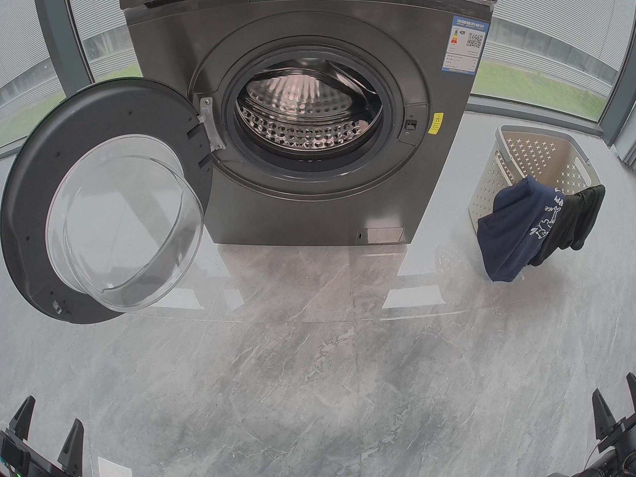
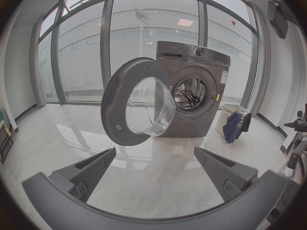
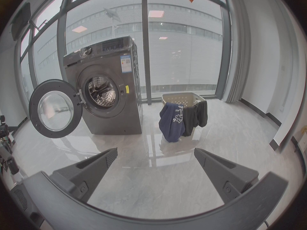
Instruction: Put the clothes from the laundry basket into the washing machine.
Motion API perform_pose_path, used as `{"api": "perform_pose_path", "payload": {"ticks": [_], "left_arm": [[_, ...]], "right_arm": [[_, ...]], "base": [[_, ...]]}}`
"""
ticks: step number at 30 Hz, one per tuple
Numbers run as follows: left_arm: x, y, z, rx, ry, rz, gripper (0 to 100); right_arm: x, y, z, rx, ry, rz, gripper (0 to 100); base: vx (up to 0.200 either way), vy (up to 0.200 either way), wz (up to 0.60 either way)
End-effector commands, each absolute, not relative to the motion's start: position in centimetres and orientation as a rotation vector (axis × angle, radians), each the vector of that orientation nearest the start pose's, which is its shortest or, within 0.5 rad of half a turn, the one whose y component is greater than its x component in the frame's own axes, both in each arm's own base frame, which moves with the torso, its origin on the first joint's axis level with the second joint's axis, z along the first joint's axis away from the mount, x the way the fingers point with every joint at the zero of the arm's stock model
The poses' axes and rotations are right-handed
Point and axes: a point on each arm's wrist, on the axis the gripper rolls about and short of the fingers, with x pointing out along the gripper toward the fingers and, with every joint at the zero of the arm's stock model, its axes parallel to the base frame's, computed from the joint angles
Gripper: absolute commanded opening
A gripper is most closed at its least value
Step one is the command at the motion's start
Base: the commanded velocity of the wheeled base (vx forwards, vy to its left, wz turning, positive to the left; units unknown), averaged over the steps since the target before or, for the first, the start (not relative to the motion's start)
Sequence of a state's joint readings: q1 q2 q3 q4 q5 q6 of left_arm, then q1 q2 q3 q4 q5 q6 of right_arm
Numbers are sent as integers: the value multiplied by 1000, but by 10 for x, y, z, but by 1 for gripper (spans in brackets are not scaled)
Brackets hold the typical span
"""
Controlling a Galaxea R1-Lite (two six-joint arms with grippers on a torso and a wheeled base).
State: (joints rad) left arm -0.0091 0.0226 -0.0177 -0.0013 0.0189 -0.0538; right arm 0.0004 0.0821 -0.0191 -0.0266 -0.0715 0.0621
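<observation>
A grey front-loading washing machine (image 1: 311, 101) stands ahead with its round door (image 1: 106, 200) swung wide to the left and its steel drum (image 1: 308, 110) bare inside. To its right sits a beige laundry basket (image 1: 530, 157). A navy garment (image 1: 517, 230) and a black garment (image 1: 573, 220) hang over the basket's front rim. My left gripper (image 1: 48, 428) is low at the near left, open and holding nothing. My right gripper (image 1: 619, 402) is low at the near right, open too, well short of the basket. The right wrist view faces the basket (image 3: 182, 99) and the navy garment (image 3: 172, 122).
Glossy grey tiled floor (image 1: 318, 366) stretches between me and the machine. Tall windows (image 1: 556, 48) run behind the machine and basket. The open door juts out over the floor at the left.
</observation>
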Motion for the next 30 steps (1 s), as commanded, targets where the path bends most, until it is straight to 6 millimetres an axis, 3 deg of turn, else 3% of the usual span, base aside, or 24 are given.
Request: {"api": "perform_pose_path", "payload": {"ticks": [1, 11, 30], "left_arm": [[-21, 1, 77, -53, 20, 11, 100], [-21, 1, 77, -53, 18, 11, 100], [-22, 1, 76, -55, 13, 13, 100]], "right_arm": [[-23, -1, 76, 42, -9, -55, 100], [-23, 0, 75, 2, 3, -2, 100], [-23, 0, 75, 2, 5, 2, 100]], "base": [[0, 0, 0], [0, 0, 0], [0, -200, 0]]}}
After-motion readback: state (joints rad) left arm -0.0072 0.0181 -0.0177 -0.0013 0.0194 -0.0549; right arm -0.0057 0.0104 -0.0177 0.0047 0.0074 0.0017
